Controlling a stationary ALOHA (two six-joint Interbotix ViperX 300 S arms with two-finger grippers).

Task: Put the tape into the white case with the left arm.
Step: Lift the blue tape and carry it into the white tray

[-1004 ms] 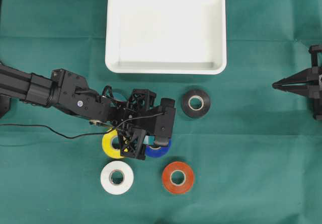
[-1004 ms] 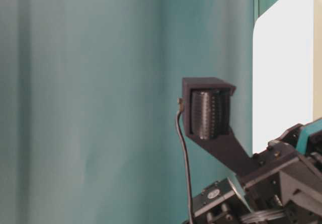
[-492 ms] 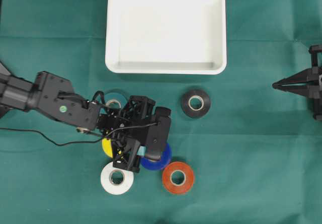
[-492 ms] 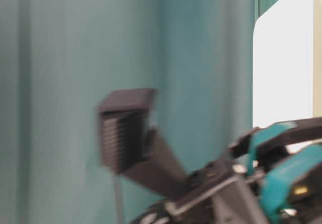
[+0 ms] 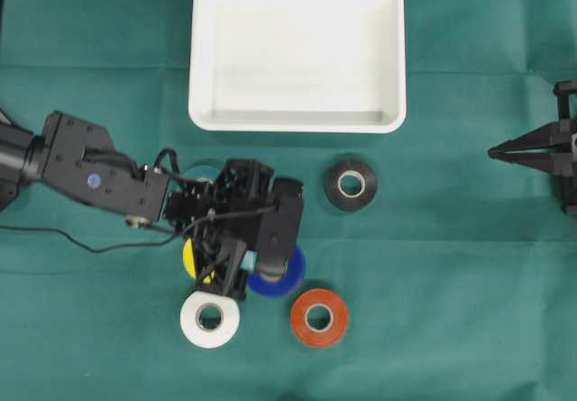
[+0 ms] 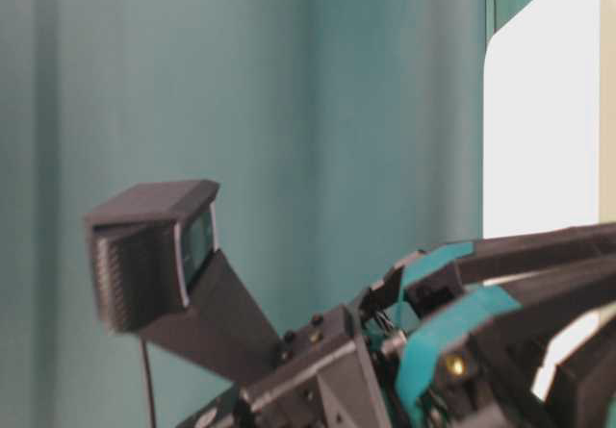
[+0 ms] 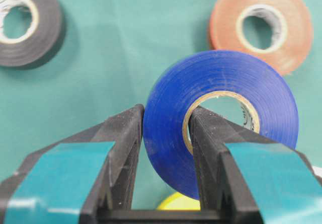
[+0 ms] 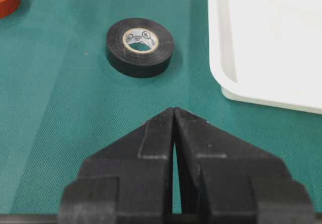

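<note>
The blue tape [image 7: 221, 118] is being gripped through its wall by the left gripper [image 7: 163, 133]; carrying to the empty white case [image 5: 297, 122] is still to come.

Count, overhead view:
- tape rolls: 6 total, one of each colour: black [image 5: 351, 184], blue [image 5: 287, 275], red-orange [image 5: 319, 317], white [image 5: 209, 319], yellow [image 5: 191, 259] (mostly hidden under arm), teal [image 5: 204, 166] (only edge showing behind arm)
- white case [image 5: 297, 55]: 1
- robot arms: 2: left arm [image 5: 135, 194], right arm [image 5: 545, 149]
- green cloth [image 5: 469, 284]: 1
</note>
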